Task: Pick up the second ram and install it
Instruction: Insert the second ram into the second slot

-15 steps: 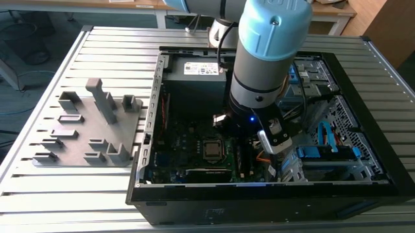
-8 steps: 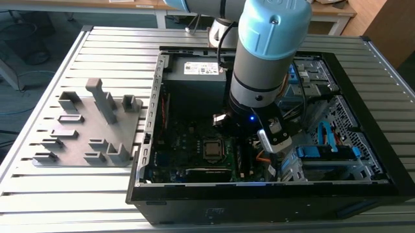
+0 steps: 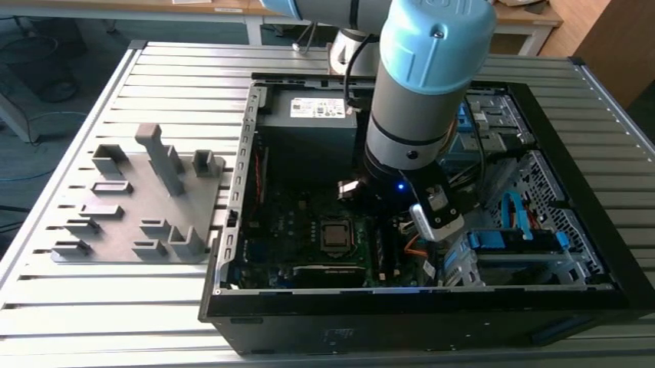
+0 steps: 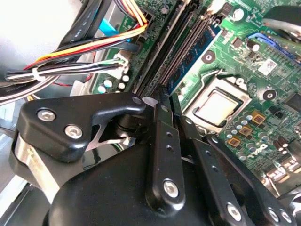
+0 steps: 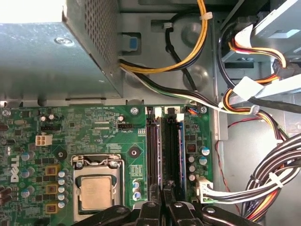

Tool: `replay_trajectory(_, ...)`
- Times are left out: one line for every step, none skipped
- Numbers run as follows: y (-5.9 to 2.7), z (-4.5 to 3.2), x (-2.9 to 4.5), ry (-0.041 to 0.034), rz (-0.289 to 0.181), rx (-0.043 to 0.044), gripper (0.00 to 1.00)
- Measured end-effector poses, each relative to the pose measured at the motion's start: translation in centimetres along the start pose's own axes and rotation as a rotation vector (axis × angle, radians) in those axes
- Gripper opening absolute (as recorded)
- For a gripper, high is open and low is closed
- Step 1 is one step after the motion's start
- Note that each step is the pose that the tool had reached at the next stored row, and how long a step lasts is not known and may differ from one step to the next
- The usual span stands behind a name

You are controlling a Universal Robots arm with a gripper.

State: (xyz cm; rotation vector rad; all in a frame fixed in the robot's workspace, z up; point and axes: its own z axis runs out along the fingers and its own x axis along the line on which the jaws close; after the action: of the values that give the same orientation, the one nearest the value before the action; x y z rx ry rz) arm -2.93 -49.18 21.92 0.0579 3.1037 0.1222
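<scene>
Exterior view: reaching straight down into the open computer case [image 3: 230, 230], wrist over the motherboard [image 3: 297, 230]. Second wrist view: gripper [image 4: 165, 101] fingers nearly closed, pinching the second ram [image 4: 193, 49] standing in its slot. First wrist view: showing the processor [image 5: 96, 193] beside the slots.

Slatted metal table [image 3: 153, 307]; grey holder [image 3: 143, 201] beside open computer case [image 3: 409, 310].
</scene>
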Motion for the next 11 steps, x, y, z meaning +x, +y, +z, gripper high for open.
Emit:
replay_trajectory(0.00,0.00,0.00,0.0003,-0.004,0.0000,0.14)
replay_trajectory(0.00,0.03,0.00,0.0006,-0.007,-0.0003,0.14)
replay_trajectory(0.00,0.09,-0.01,0.0007,-0.010,-0.0008,0.14)
replay_trajectory(0.00,0.14,-0.01,0.0009,-0.012,-0.0006,0.14)
replay_trajectory(-0.01,0.21,-0.01,0.0010,-0.013,-0.0005,0.14)
replay_trajectory(-0.02,0.29,-0.01,0.0010,-0.013,-0.0007,0.14)
replay_trajectory(-0.02,0.36,0.00,0.0010,-0.013,-0.0007,0.14)
replay_trajectory(-0.03,0.40,0.00,0.0011,-0.014,-0.0008,0.14)
replay_trajectory(-0.03,0.41,0.00,0.0012,-0.014,-0.0005,0.14)
replay_trajectory(-0.03,0.44,0.00,0.0012,-0.015,-0.0006,0.14)
replay_trajectory(-0.03,0.46,0.00,0.0013,-0.016,-0.0006,0.14)
